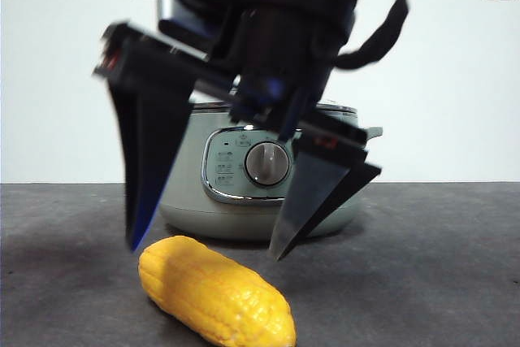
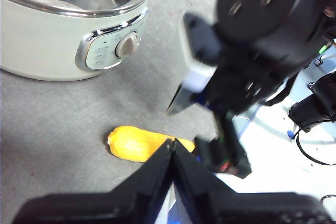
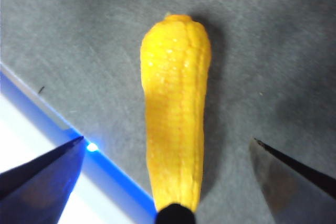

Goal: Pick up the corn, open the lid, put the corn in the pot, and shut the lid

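**Right gripper above corn, jaws spread**

Left gripper (image 2: 172,148): jaws pressed together, tips touching, nothing between them. Held well apart from the bright yellow corn cob (image 2: 137,144), which shows just past its tips in the left wrist view.

Right gripper (image 1: 207,248): black, jaws spread wide and pointing down. The corn cob (image 1: 215,292) lies flat on the dark grey desk (image 1: 422,266), below and between the two jaw tips; neither jaw touches it. In the right wrist view the cob (image 3: 175,109) runs lengthwise down the gap, roughly centred.

Squat pale sage-green cooker pot (image 1: 244,193) stands on the desk beyond the jaws, silver dial (image 1: 266,163) facing front. Chrome-rimmed lid (image 1: 337,108) sits on it, mostly hidden by the arm.
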Motion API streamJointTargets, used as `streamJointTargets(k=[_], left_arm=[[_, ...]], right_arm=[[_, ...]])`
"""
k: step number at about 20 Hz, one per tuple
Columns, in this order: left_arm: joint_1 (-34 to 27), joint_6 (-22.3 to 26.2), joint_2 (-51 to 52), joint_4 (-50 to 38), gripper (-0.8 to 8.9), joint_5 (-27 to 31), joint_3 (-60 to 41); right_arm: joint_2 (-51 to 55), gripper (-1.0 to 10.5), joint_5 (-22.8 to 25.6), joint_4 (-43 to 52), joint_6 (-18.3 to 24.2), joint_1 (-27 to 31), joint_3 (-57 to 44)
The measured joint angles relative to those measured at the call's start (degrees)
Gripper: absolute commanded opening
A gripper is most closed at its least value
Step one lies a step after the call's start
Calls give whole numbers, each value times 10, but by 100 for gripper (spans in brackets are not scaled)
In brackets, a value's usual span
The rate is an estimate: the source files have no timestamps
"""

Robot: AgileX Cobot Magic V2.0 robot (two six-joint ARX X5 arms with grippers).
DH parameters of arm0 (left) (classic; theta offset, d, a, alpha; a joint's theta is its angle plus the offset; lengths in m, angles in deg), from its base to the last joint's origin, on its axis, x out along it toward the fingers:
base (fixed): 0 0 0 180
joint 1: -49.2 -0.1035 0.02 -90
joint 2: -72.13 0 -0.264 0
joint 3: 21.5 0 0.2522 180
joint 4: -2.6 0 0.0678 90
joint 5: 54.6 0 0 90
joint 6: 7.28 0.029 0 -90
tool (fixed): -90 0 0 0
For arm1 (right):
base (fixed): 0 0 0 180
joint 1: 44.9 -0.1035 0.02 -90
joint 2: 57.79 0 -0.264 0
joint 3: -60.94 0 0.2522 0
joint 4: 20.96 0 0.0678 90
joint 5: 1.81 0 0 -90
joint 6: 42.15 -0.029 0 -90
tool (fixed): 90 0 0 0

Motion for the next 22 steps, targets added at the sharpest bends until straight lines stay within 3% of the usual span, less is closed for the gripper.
streamJointTargets(k=[4, 7, 10, 14, 19, 22], left_arm=[[0, 1, 0, 0, -6, 0, 0], [0, 2, 0, 0, -6, 0, 0], [0, 4, 0, 0, -6, 0, 0], [0, 4, 0, 0, -6, 0, 0], [0, 4, -1, -22, -6, 12, 0], [1, 4, -32, -44, -6, 27, 23]], right_arm=[[-27, 528, 22, 15, 0, -5, 3], [-45, 404, 44, 16, 7, -5, 3], [-59, 364, 44, 16, 16, -5, 3], [-65, -26, 44, 15, 23, -6, 3], [-56, -10, 45, -16, 28, -11, 7], [14, -9, 45, -79, 29, -11, 7]])
